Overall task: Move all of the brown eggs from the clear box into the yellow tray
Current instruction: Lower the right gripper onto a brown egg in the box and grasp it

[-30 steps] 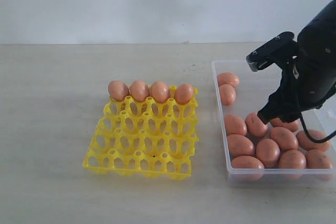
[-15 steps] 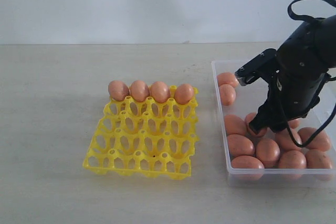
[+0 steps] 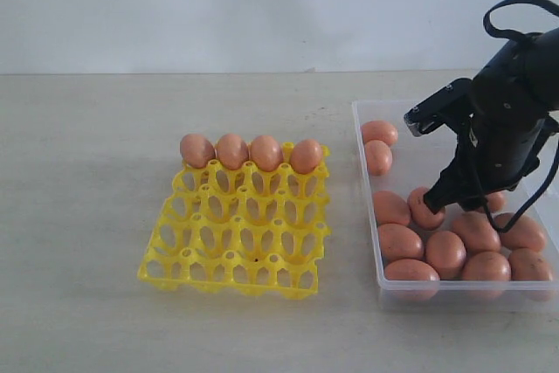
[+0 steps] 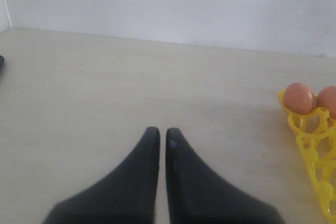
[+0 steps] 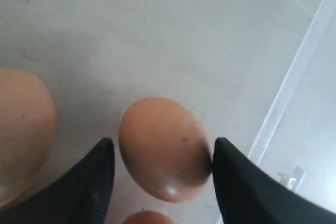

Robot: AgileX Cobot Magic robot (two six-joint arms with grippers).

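Note:
Four brown eggs [image 3: 251, 152] fill the far row of the yellow tray [image 3: 236, 246]. Several more lie in the clear box [image 3: 365, 172], mostly at its near end. My right gripper [image 3: 434, 207] reaches down into the box with its jaws open on either side of one egg [image 5: 160, 140]. One finger [image 5: 236, 182] touches that egg, and a thin gap is left at the other. My left gripper [image 4: 163, 132] is shut and empty above bare table. A corner of the tray [image 4: 315, 150] with two eggs [image 4: 298, 98] lies off to its side.
Another egg [image 5: 21, 129] lies close beside the right gripper's outer finger, and the box's clear wall [image 5: 294, 77] runs just past the other finger. Two eggs [image 3: 379, 144] sit apart at the box's far left corner. The tray's four nearer rows hold no eggs.
The right arm swung left over the box and lowered, bringing its jaws down around one egg among the near cluster. The jaws narrowed slightly. The eggs in the tray have not moved.

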